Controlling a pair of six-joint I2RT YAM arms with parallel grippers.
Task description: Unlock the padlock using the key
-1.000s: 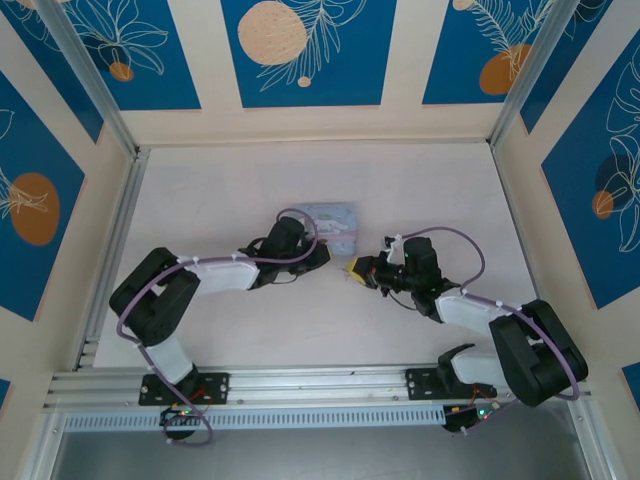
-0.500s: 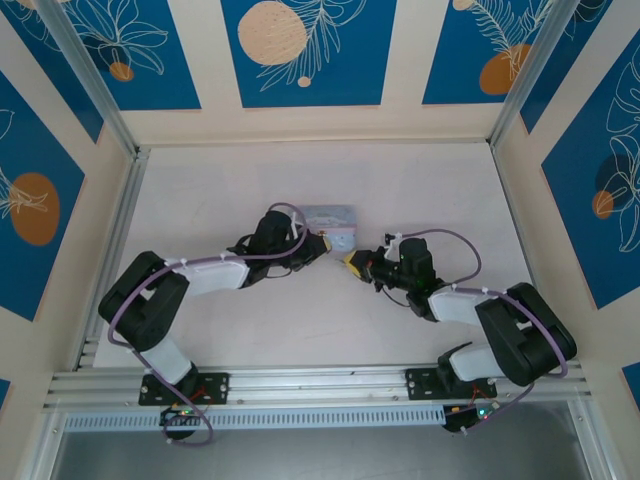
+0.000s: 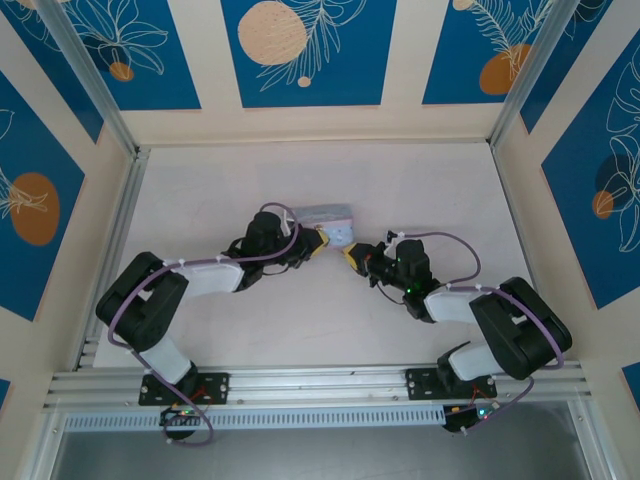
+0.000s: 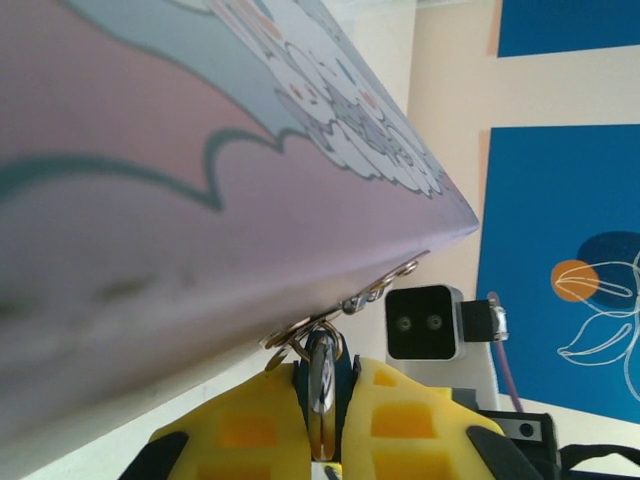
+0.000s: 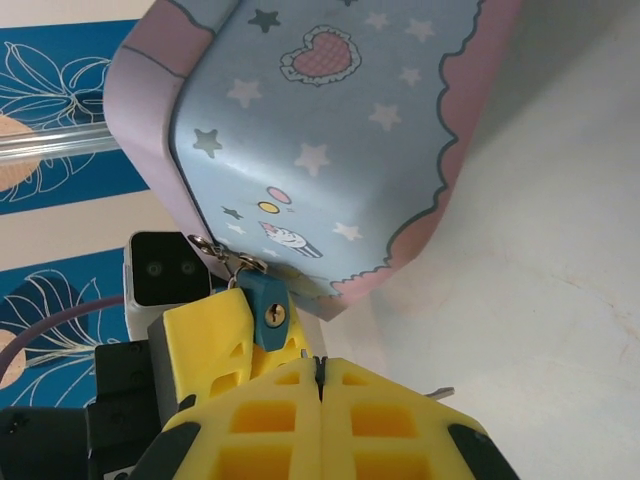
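The teal-blue padlock [image 5: 270, 312] hangs by small rings from the corner of the pale blue tin [image 5: 330, 150], its brass keyhole facing my right wrist camera. My left gripper [image 4: 322, 368] is shut on the padlock [image 4: 322, 392], its yellow fingers [image 5: 205, 335] clamping the shackle from both sides. My right gripper [image 5: 318, 372] sits just below the padlock, shut. Thin grey metal of the key [image 5: 441, 392] pokes out beside its right finger, and most of the key is hidden. From above, the left gripper [image 3: 320, 243] and right gripper [image 3: 349, 257] nearly meet at the tin's [image 3: 330, 218] near corner.
The tin stands tilted on the pale table [image 3: 420, 190], its pink-edged side close over the left wrist camera. Aluminium rails [image 3: 110, 240] border the left and near sides. Blue patterned walls enclose the workspace.
Both grippers have moved up and inward to the tin's near corner. The left arm mainly rose, and the tin looks more tilted than a second ago.
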